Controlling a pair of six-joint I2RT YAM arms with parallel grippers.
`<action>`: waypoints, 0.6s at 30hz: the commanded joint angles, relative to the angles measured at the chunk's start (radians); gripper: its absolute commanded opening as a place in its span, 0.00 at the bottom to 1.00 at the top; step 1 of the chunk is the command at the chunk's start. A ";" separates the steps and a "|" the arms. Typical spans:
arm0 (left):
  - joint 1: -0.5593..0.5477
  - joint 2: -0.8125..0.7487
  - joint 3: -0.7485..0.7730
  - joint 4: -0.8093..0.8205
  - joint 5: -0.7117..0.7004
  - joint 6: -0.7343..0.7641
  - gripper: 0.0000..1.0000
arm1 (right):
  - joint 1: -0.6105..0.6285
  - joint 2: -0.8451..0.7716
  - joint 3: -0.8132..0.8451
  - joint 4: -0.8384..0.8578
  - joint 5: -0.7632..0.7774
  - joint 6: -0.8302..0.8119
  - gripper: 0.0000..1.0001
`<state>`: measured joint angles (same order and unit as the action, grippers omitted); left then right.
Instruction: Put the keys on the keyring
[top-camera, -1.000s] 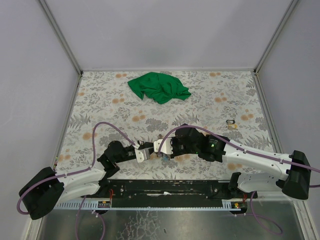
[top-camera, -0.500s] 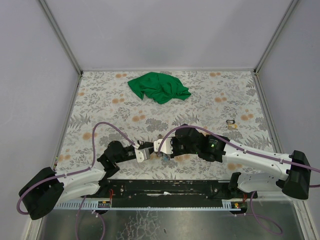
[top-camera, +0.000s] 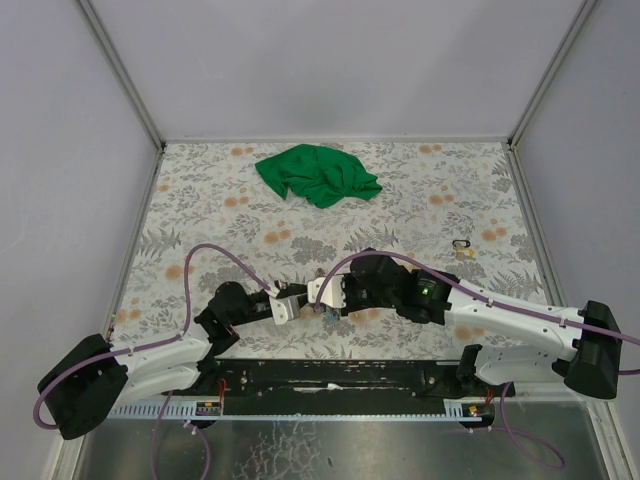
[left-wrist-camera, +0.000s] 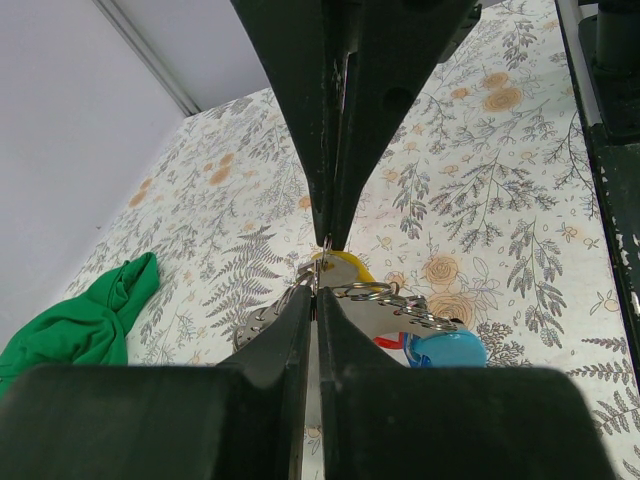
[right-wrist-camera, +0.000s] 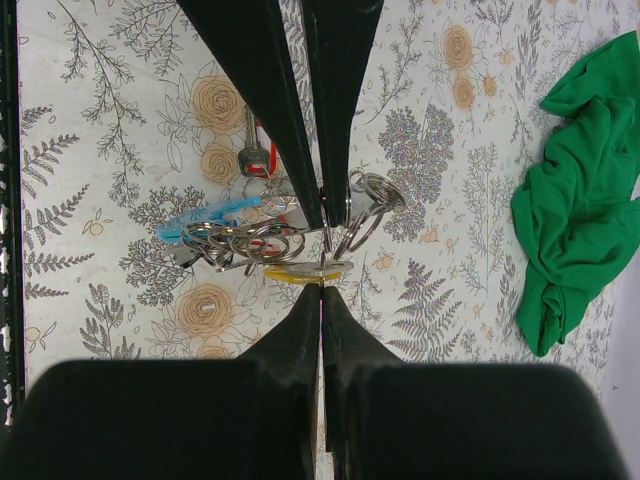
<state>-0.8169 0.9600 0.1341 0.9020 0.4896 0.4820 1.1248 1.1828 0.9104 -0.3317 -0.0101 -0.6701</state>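
No change over the last second. On the arms' side of the green cloth (top-camera: 318, 175) and well apart from it, the left gripper (left-wrist-camera: 313, 295) and right gripper (right-wrist-camera: 321, 292) remain tip to tip. Both are clenched on thin wire of the keyring (right-wrist-camera: 255, 240). The red-tagged key (right-wrist-camera: 262, 135) and light blue-tagged key (right-wrist-camera: 200, 218) hang in that bundle over the surface (top-camera: 200, 200), beside a yellow tag (right-wrist-camera: 300, 272). Judgement: a static hold mid-threading. Whether both keys are fully on cannot be confirmed.
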 joint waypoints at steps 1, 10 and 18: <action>0.007 -0.012 0.012 0.089 -0.009 -0.006 0.00 | 0.010 -0.023 0.011 0.005 0.016 0.014 0.00; 0.007 -0.015 0.010 0.087 -0.022 -0.005 0.00 | 0.010 -0.023 0.013 -0.007 0.022 0.019 0.00; 0.007 -0.015 0.012 0.083 -0.020 -0.005 0.00 | 0.010 -0.028 0.014 -0.007 0.019 0.017 0.00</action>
<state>-0.8169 0.9600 0.1341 0.9020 0.4850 0.4824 1.1248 1.1801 0.9104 -0.3450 -0.0086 -0.6636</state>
